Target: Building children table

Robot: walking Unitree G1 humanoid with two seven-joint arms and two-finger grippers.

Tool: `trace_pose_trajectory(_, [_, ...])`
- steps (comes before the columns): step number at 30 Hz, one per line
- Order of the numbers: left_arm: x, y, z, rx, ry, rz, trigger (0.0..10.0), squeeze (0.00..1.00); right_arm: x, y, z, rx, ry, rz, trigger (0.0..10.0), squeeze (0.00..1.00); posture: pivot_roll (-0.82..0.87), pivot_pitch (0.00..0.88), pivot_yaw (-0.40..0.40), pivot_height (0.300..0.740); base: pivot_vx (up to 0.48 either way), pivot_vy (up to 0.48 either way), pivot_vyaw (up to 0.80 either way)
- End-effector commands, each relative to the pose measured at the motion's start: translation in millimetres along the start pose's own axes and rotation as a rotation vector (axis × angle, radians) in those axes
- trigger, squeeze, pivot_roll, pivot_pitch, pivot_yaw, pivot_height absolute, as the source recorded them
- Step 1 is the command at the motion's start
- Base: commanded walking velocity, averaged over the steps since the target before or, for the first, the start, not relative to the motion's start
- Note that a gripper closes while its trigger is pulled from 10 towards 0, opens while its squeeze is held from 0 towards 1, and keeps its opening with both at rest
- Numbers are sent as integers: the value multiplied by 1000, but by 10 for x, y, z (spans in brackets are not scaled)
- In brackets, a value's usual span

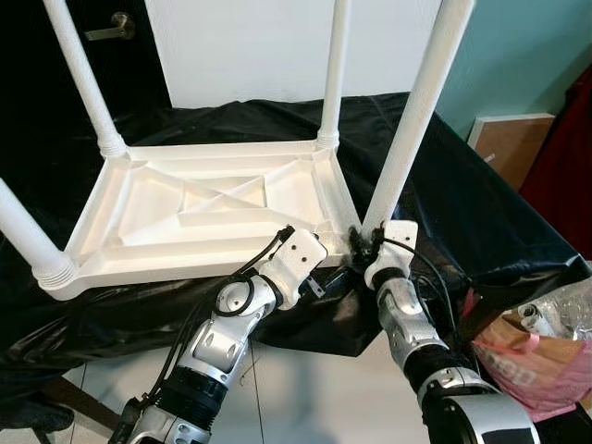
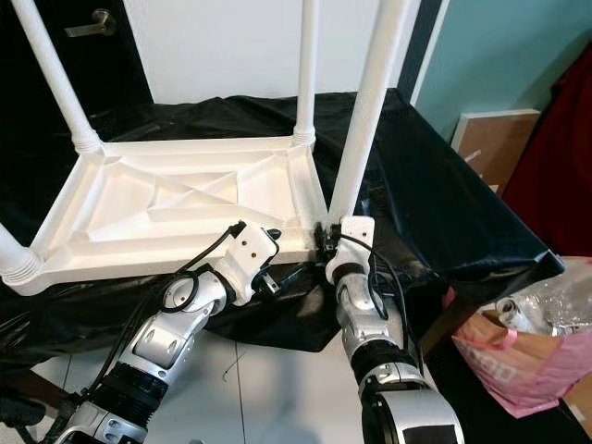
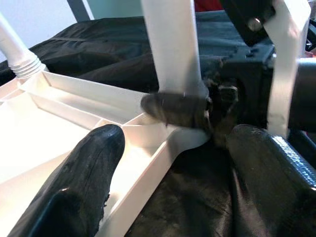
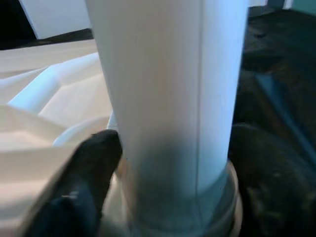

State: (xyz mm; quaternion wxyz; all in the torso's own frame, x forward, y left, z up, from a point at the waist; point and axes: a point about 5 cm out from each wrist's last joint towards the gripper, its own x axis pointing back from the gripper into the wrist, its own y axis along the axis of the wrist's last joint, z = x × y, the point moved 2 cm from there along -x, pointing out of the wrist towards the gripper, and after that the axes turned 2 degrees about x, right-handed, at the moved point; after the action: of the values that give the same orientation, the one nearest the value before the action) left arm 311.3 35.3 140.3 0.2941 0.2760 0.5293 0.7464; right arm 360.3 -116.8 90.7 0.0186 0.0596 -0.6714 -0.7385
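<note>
We're in a home here: a dark door (image 1: 102,37) with a lever handle far left, teal wall (image 1: 518,55) on the right. Pale tiled floor (image 1: 305,388) below, and a pink-handled paper bag (image 1: 532,365) near right.

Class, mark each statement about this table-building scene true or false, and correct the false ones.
1. The white table top lies upside down on a black cloth. True.
2. The right claw grips the base of the near right leg. True.
3. The left claw is shut on a leg. False: its fingers are spread open by the table's corner, holding nothing.
4. The table rests on bare wooden floor. False: it sits on the cloth-covered surface.
5. A pink bag sits to the robot's right. True.
</note>
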Motion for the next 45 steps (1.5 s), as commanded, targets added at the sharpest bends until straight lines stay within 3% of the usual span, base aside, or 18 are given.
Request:
trace_pose_trajectory(1, [-8, 4, -32, -4, -13, -4, 10000, 0, 10, 30, -20, -8, 22, -22, 10000, 1000, -4, 0, -18, 740, 0, 0, 0])
trace_pose_trajectory(9, [4, -10, -51, -9, -26, 0, 10000, 0, 58, 76, -168, 19, 127, -43, 10000, 1000, -5, 0, -16, 740, 0, 0, 0])
trace_pose_trajectory(10, [5, -13, -55, -10, -28, 1, 10000, 0, 66, 89, -200, 28, 171, -42, 10000, 153, -4, 0, -16, 740, 0, 0, 0])
trace_pose_trajectory(11, [5, -16, -60, -10, -29, 1, 10000, 0, 72, 105, -218, 43, 210, -45, 10000, 0, -5, 0, -16, 740, 0, 0, 0])
trace_pose_trajectory(16, [4, -18, -84, -8, -37, 2, 10000, 0, 72, 125, -225, 88, 321, -31, 10000, 0, -10, 0, -11, 740, 0, 0, 0])
trace_pose_trajectory(17, [1, -23, -94, -10, -40, 3, 10000, 0, 50, 140, -234, 144, 405, -5, 10000, 0, -13, 0, -12, 740, 0, 0, 0])
trace_pose_trajectory(22, [0, -24, -94, -11, -40, 4, 10000, 0, 36, 146, -242, 150, 429, 9, 10000, 0, -13, 0, -12, 740, 0, 0, 0])
trace_pose_trajectory(27, [9, -24, -130, -2, -38, 6, 10000, 0, -124, 264, -172, 227, 519, 51, 10000, 0, -3, 0, -23, 740, 0, 0, 0])
trace_pose_trajectory(31, [10, -26, -140, 1, -39, 6, 10000, 0, -143, 278, -160, 229, 528, 55, 10000, 0, -2, 0, -24, 740, 0, 0, 0])
trace_pose_trajectory(32, [13, -24, -148, 2, -39, 7, 10000, 0, -160, 281, -151, 237, 530, 64, 3686, 0, 2, 0, -26, 740, 0, 0, 0])
trace_pose_trajectory(33, [13, -24, -148, 2, -39, 7, 10000, 0, -160, 281, -151, 237, 530, 64, 3686, 0, 2, 0, -26, 740, 0, 0, 0])
trace_pose_trajectory(34, [20, -22, -153, 2, -38, 9, 10000, 0, -174, 283, -153, 250, 524, 72, 0, 0, 10, 0, -30, 740, 0, 0, 0])
trace_pose_trajectory(45, [104, -65, -170, 8, -33, 31, 10000, 0, -65, 82, -265, 194, 459, 132, 0, 0, 10, 40, -19, 740, 0, 0, 0])
